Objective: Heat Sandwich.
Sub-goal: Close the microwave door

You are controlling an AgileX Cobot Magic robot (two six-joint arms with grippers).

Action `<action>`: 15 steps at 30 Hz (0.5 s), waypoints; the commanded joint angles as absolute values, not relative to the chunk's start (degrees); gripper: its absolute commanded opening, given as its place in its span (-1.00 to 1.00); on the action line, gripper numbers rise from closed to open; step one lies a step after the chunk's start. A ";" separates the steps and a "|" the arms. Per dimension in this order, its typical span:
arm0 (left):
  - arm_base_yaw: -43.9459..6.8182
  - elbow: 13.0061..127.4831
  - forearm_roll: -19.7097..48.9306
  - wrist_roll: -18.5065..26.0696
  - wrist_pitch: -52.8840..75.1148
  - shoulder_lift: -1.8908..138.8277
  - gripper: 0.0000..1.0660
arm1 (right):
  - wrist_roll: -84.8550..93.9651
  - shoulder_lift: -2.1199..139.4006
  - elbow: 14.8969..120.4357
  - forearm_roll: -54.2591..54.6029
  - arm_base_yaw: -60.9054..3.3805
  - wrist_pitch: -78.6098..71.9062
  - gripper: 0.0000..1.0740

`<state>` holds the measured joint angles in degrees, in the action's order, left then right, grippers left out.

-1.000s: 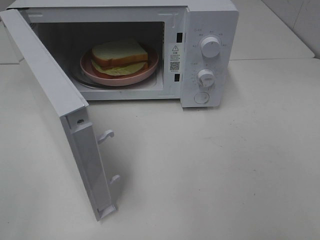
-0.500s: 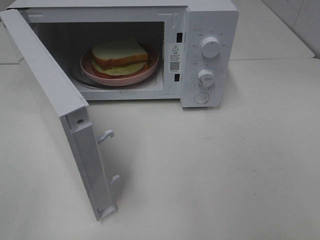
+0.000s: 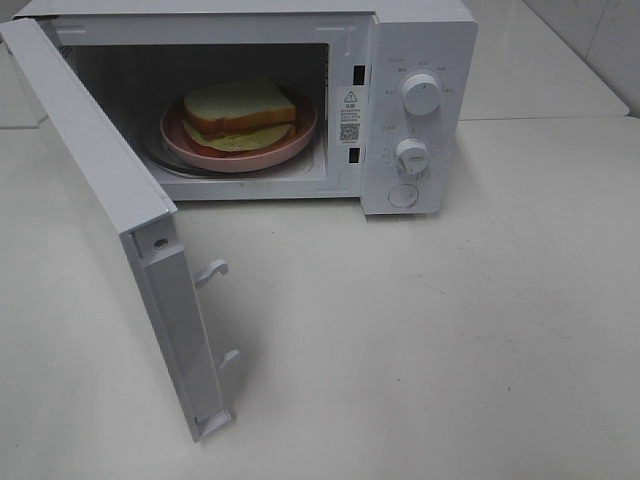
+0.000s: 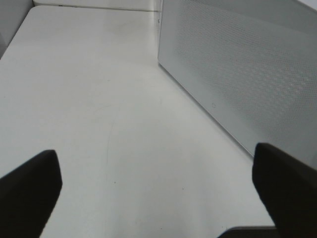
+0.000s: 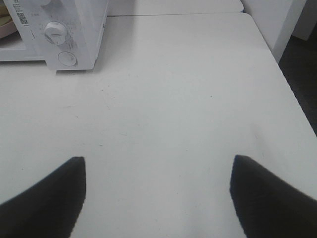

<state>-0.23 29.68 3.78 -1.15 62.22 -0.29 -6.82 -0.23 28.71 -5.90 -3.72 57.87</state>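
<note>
Exterior high, done: tan-crusted white-bread sandwich on round pink plate inside white microwave, upper left.
Remaining: closing its open white door, starting heat.
Grippers: left gripper, right gripper spread, empty.

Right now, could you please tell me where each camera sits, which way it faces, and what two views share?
Exterior high: mounted high, looking down at the open microwave, sandwich inside; no arm shows.
Left wrist: low over the table, facing the perforated door; left gripper open.
Right wrist: over the table, facing the lower knob; right gripper open.
Shared: exterior and right wrist both show that knob.
</note>
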 commanded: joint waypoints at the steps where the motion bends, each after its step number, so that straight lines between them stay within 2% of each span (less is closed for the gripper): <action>1: 0.00 29.56 4.18 -1.20 61.48 -0.57 0.83 | -7.28 -1.78 28.76 -5.84 -3.50 57.07 0.41; 15: 0.00 30.65 4.18 -1.43 59.93 0.11 0.83 | -7.33 -1.78 28.76 -5.84 -3.50 57.07 0.41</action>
<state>-0.23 29.91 3.67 -1.15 61.88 -0.17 -6.82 -0.23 28.71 -5.90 -3.72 57.87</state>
